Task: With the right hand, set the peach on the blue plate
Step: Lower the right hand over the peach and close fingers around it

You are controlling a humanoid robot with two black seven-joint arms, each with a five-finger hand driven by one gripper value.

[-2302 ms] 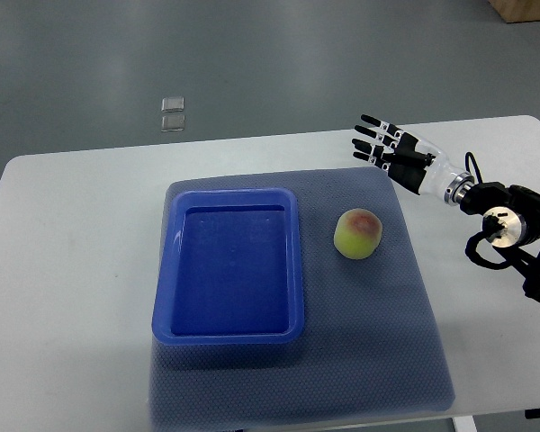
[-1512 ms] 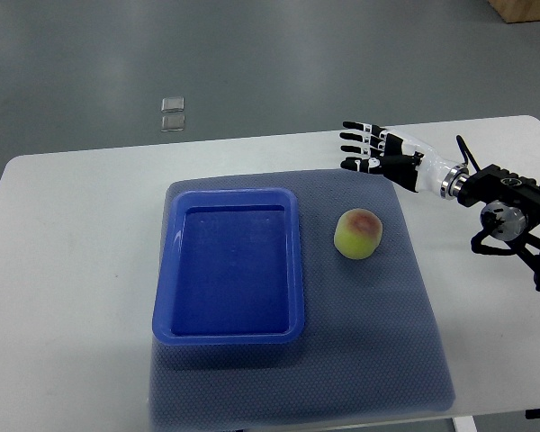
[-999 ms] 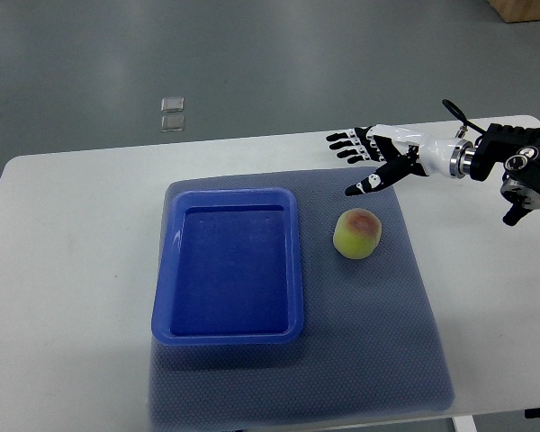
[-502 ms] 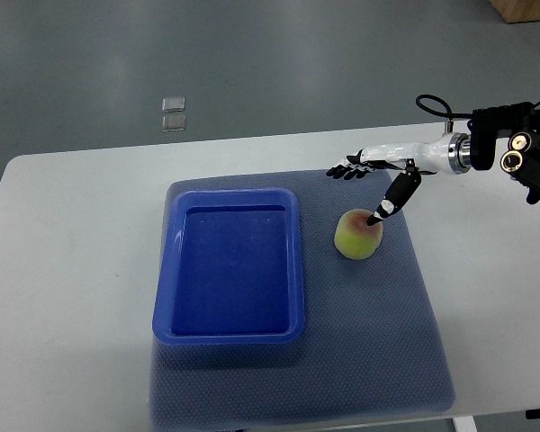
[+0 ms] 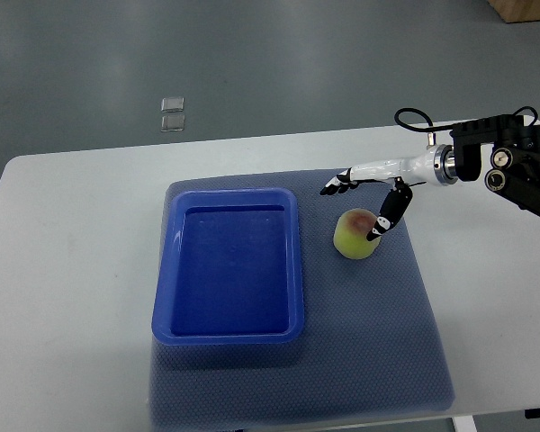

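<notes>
A yellow-green peach (image 5: 355, 236) with a red blush rests on the grey mat (image 5: 378, 342), just right of the blue plate (image 5: 228, 265), a shallow rectangular tray with nothing in it. My right hand (image 5: 353, 205) reaches in from the right edge and hangs over the peach, palm down. Its fingers (image 5: 336, 185) are spread past the far side of the fruit, and the thumb (image 5: 382, 218) points down at the near right side, close to the skin. The peach is not enclosed. No left arm shows.
The mat covers the middle of a white table (image 5: 63, 270). Two small clear squares (image 5: 172, 113) lie on the floor beyond the table's far edge. A brown box corner (image 5: 526, 9) shows at the top right.
My right hand swung left and down from beside the table's far right to just over the peach, turning palm down with the thumb dropping alongside the fruit. The peach and plate stayed put.
</notes>
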